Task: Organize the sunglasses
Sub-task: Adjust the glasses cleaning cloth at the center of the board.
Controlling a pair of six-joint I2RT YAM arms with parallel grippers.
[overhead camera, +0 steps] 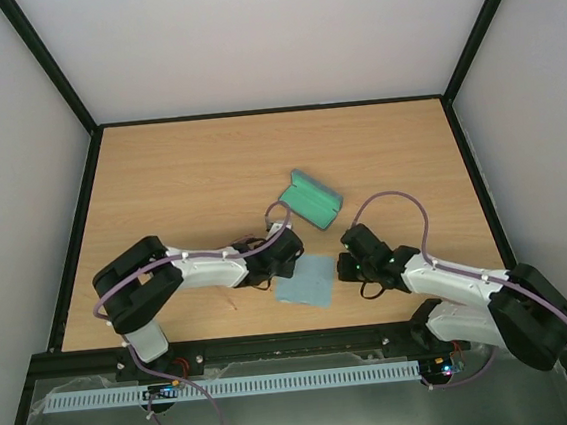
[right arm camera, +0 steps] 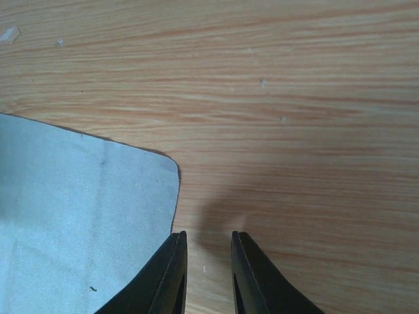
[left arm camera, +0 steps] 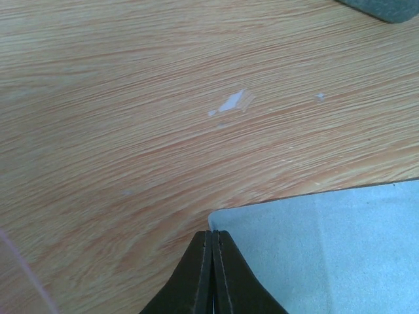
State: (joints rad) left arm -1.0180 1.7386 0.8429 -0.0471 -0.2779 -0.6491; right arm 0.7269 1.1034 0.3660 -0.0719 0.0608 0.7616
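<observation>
Table [overhead camera: 180, 182], wood top. Light blue cloth [overhead camera: 307, 280] lay flat near the middle of the near edge. The green case [overhead camera: 309, 198] sat just beyond it toward the table's centre, apart from the cloth and apparently closed.

Sunglasses: not found in any view. They may have been inside the case or hidden under an arm — could not tell.

Left gripper [left arm camera: 213, 232]: fingers pressed fully together, tips right at the cloth's corner. Whether a bit of fabric was pinched between them could not be told from the wrist view.

Right gripper [right arm camera: 208, 234]: jaws a narrow gap apart, bare wood showing between them, holding nothing. It was low over the table just beside the cloth's other far corner, the left finger almost at the cloth's edge but not on it.

Judgement: the cloth looked to be the step in hand, with both claws working at its far corners.

Next move, as I read it: the right claw would need to shift a little toward the cloth, get one finger under or onto the corner, then close — thin flat fabric, so the approach would have to be very low. The pink pair's whereabouts should be confirmed before the job is called finished.
</observation>
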